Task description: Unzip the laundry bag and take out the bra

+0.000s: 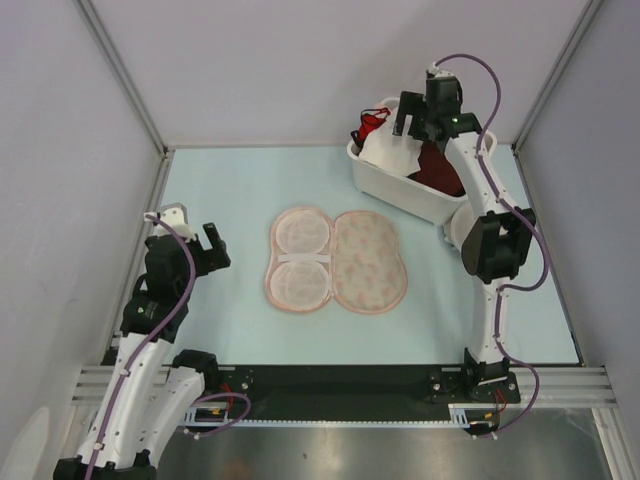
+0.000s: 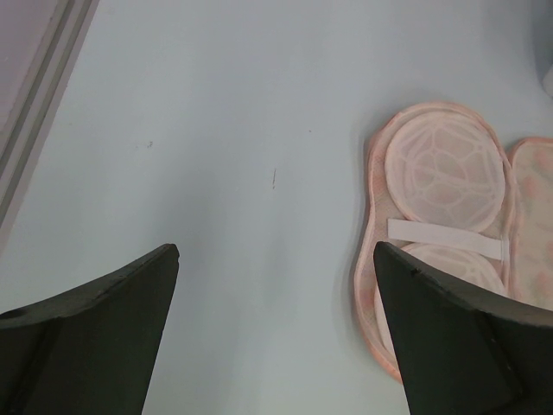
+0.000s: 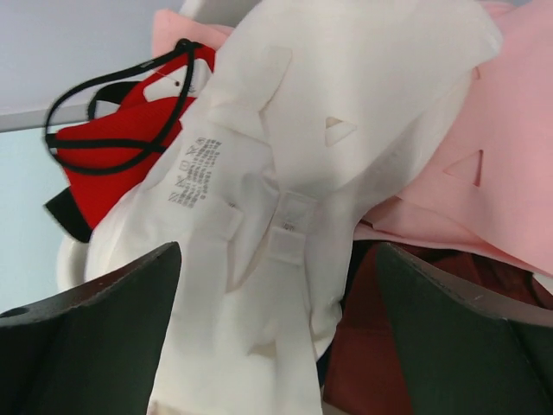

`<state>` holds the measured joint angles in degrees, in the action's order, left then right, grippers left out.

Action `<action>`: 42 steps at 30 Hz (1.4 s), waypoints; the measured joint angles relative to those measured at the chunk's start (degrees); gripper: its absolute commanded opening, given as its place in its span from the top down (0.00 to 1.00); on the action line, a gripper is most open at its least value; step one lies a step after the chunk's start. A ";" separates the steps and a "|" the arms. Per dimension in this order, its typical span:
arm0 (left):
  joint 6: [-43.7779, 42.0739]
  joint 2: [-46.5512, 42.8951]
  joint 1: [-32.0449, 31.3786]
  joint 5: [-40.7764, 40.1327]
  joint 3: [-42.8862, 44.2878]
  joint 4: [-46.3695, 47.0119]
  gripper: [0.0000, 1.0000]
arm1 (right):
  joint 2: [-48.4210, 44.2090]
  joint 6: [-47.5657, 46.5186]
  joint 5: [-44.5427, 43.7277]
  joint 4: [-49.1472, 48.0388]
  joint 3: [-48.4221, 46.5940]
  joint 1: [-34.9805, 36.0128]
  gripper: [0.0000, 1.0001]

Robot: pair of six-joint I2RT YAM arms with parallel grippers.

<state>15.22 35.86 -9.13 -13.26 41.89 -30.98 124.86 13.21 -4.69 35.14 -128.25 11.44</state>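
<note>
Jaws of right gripper (image 3: 276, 246) gape empty over the bra (image 3: 363, 104) in the bin (image 1: 395, 195); left gripper (image 2: 275, 246) open and empty over the table. It should lift straight up so nothing snags.

Pale blue-green table (image 1: 230, 190), seen from above, w/ one tiny dark mark (image 2: 274, 178) on its left part. Near the ctr the laundry bag (image 1: 337, 260) lies opened out flat like a book: its left half shows two round white mesh cups w/ a white strap (image 1: 297, 260) across btwn them, and its right half shows peach fabric w/ small print. A white plastic bin (image 1: 395, 188) sits on the table at the far-right corner, apart from the bag.
</note>
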 measured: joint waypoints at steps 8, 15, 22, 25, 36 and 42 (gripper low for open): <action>-0.35 -1.05 0.02 0.15 0.00 0.02 0.00 | -12.44 0.04 -0.61 2.34 4.31 2.10 0.02; -0.81 -0.98 0.02 0.57 0.00 0.07 0.00 | -37.27 1.44 -1.75 -2.47 28.61 15.87 0.11; -0.98 -1.42 0.02 2.51 -0.17 0.48 0.00 | -46.97 6.88 -0.92 -2.49 54.25 21.81 0.20; -1.33 -1.42 0.04 3.32 -0.22 0.55 0.00 | -47.10 9.33 -1.81 0.37 64.46 21.55 0.20; -1.79 -1.81 0.04 4.87 -0.33 0.92 0.00 | -50.12 14.62 -1.22 0.79 78.07 13.62 0.31; -1.81 -1.79 0.04 5.11 -0.44 1.31 0.00 | -47.36 15.30 0.04 -2.43 79.82 13.57 0.37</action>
<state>13.41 34.06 -9.08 -8.14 41.45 -29.67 77.49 28.51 -4.64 32.71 -48.42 25.02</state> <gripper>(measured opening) 0.996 0.654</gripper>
